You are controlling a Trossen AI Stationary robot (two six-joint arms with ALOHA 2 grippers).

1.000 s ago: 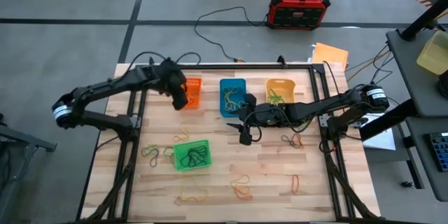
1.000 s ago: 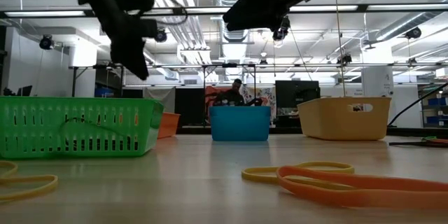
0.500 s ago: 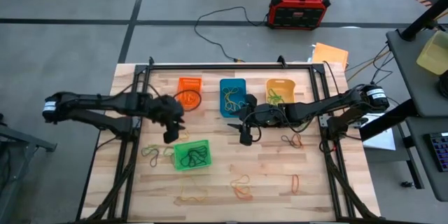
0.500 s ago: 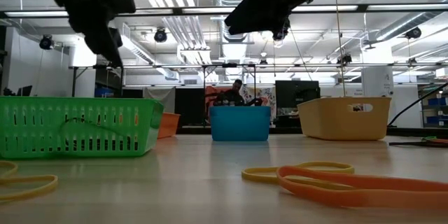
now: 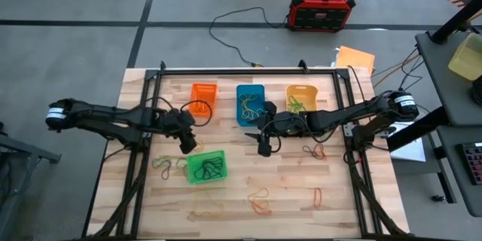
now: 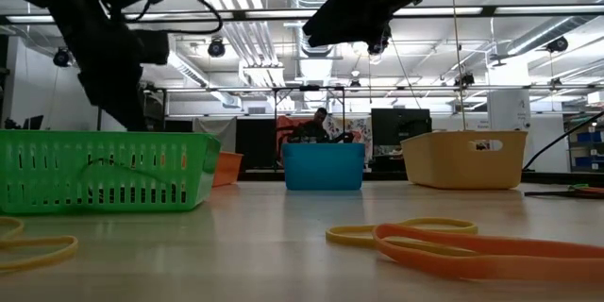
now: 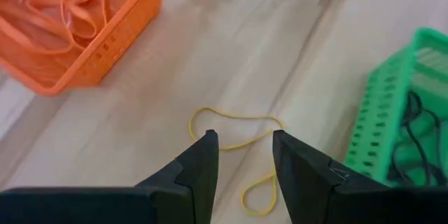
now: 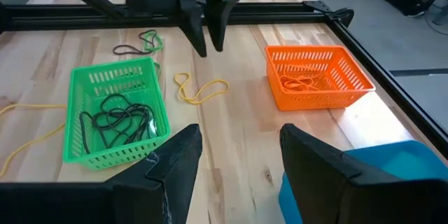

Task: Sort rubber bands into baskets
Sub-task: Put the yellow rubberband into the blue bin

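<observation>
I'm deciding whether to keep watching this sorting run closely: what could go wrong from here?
The left gripper hangs open over a yellow rubber band lying flat on the wood; its fingers may close on nothing. The green basket sits close beside it and could get nudged. The right gripper waits open mid-table.

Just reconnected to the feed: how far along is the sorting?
Partly done: the orange basket, blue basket, yellow basket and green basket all hold bands. In hand: the left end effector, open and empty, hangs over a yellow band. Left: several loose bands lie on the table's near half.
</observation>
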